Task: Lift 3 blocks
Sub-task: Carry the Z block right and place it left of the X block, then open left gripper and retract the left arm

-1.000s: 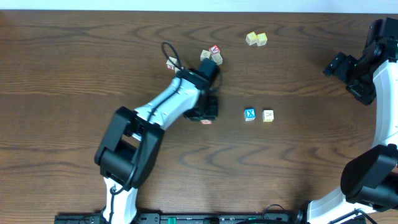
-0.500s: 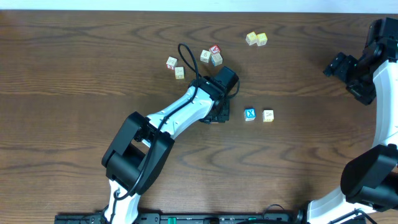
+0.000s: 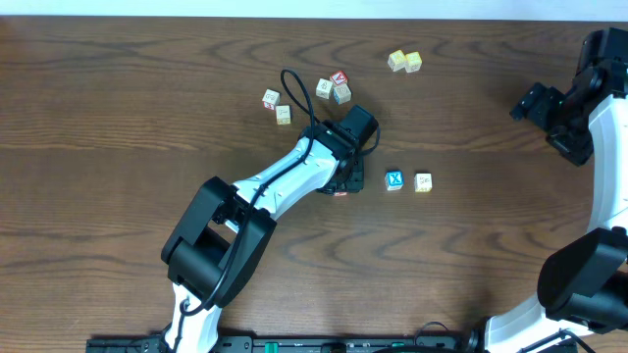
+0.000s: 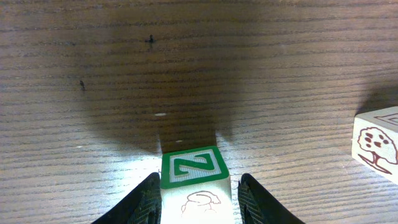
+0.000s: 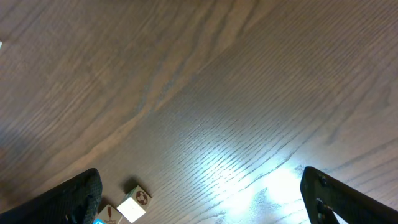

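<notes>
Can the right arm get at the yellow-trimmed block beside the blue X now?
Probably yes: the right gripper is open, only bare table lies between it and the yellow-trimmed block, and the blue X block sits on the far side.

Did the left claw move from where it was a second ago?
Yes. In the overhead view the left claw slid across the table toward the blue X block, which stayed put.

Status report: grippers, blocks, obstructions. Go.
Left gripper straddling green-Z block, grip unclear. Right gripper open, empty. Blue X block, yellow-trim block side by side, untouched. Nothing in the way.
</notes>
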Controlling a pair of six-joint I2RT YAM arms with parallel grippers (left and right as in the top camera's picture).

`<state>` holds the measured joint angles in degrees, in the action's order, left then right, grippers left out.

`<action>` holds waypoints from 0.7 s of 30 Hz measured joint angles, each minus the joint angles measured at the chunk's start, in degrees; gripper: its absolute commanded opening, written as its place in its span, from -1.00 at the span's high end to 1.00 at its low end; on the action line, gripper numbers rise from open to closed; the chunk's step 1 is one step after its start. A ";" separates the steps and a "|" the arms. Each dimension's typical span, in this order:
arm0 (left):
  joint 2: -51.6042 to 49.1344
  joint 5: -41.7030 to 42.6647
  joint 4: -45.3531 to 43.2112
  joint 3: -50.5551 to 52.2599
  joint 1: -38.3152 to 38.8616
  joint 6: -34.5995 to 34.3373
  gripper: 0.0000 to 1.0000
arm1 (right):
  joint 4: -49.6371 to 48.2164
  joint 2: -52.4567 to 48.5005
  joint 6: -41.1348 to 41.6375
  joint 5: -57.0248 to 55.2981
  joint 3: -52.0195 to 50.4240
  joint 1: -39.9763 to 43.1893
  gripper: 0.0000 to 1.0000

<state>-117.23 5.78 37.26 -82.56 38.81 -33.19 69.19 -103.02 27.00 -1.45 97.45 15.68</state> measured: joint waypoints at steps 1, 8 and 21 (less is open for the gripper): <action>0.00 -0.02 0.02 0.00 0.00 0.00 0.17 | 0.00 0.00 0.00 0.00 0.00 0.00 -0.99; 0.55 0.04 3.48 -0.55 -0.96 0.09 -0.04 | 0.00 0.00 0.00 0.00 0.00 0.00 -0.99; 23.28 0.07 14.34 -2.16 -10.71 0.07 -0.68 | 0.00 0.00 0.00 0.00 0.00 0.00 -0.99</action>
<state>-93.95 5.85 51.59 -84.73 28.10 -33.12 69.19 -103.02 27.00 -1.45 97.45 15.68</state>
